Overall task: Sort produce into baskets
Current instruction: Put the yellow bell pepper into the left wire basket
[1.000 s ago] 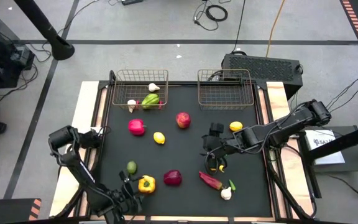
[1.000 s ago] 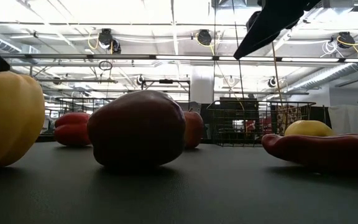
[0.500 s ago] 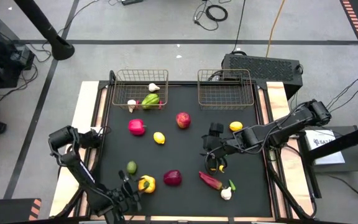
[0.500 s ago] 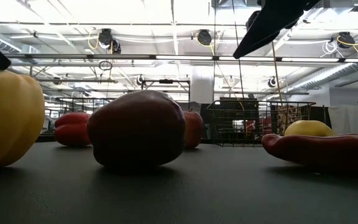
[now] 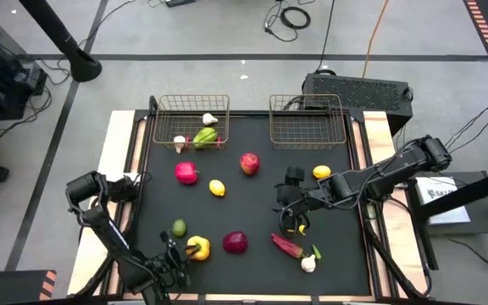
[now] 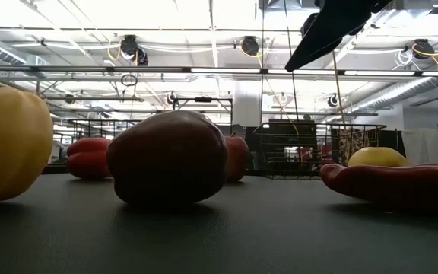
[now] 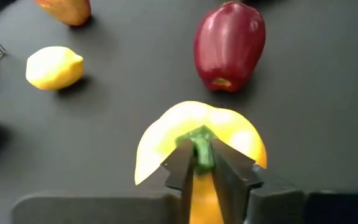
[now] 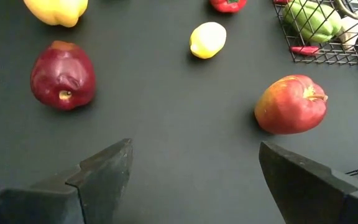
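Note:
A yellow pepper (image 5: 199, 247) with a green stem lies on the black mat near the table's front left. My left gripper (image 7: 201, 163) is shut on it. My right gripper (image 5: 295, 219) hangs open above the mat right of centre, with nothing between its fingers (image 8: 104, 168). The left basket (image 5: 169, 102) at the far edge holds garlic and a green pepper. The right basket (image 5: 307, 135) looks empty. Loose on the mat lie a dark red fruit (image 5: 235, 242), a lime (image 5: 179, 227), a lemon (image 5: 217, 187), a red pepper (image 5: 186, 173) and an apple (image 5: 249, 163). My left gripper pinches the pepper's green stem (image 7: 199, 149) between its two fingertips. The fingers slant down at it from the table's left. The pepper stands upright, its stem up toward the gripper, and its body (image 6: 6, 144) rests on the mat.
A second lemon (image 5: 321, 172) lies near the right edge. A red chilli (image 5: 286, 246), a small green piece (image 5: 316, 252) and a garlic (image 5: 308, 263) lie at the front right. The mat's middle, between the apple and the dark red fruit, is bare.
My left gripper has shut its fingers on the yellow pepper's stem, staying in place. The pepper has stayed on the mat.

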Controlling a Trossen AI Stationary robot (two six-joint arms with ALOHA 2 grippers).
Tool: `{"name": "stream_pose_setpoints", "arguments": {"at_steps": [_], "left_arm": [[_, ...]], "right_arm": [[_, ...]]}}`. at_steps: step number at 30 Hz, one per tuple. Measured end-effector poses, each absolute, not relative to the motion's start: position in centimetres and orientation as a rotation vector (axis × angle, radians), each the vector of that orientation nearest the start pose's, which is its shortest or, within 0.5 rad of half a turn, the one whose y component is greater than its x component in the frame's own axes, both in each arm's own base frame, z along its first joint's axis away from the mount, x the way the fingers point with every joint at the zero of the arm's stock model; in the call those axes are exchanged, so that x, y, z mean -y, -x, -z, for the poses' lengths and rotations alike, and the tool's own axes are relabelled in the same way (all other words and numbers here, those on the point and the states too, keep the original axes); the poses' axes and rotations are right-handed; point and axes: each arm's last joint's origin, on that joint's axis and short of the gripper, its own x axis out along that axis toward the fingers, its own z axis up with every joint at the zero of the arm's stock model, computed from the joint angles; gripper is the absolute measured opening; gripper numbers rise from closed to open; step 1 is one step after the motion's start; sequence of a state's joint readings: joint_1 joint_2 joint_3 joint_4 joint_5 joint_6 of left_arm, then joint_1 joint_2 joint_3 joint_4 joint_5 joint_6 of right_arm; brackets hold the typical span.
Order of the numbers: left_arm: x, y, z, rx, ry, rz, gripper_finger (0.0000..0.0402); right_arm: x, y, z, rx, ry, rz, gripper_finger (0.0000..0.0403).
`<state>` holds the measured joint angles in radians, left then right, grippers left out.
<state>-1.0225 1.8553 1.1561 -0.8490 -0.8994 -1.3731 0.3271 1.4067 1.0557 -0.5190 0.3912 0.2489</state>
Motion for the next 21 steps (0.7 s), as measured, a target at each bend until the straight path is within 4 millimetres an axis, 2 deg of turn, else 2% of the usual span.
{"name": "stream_pose_setpoints", "arguments": {"at_steps": [4,10,15,21], "left_arm": [[26.1,-18.6,-16.0,-0.694,-0.011,-0.466,0.0021],[25.4,-18.9,-16.6,-0.617,-0.057,-0.496,0.0036],[23.2,-19.7,-19.7,-0.596,-0.111,-0.573,0.0038],[18.6,-20.8,-24.8,-0.504,-0.305,-0.684,0.0032]], "right_arm": [[-8.2,-27.7,-26.4,-0.790,0.075,0.156,0.0338],[-8.3,-27.9,-26.6,-0.770,0.086,0.145,0.0338],[-8.0,-28.0,-26.6,-0.765,0.087,0.153,0.0338],[-7.4,-28.3,-26.8,-0.748,0.092,0.164,0.0338]]}}
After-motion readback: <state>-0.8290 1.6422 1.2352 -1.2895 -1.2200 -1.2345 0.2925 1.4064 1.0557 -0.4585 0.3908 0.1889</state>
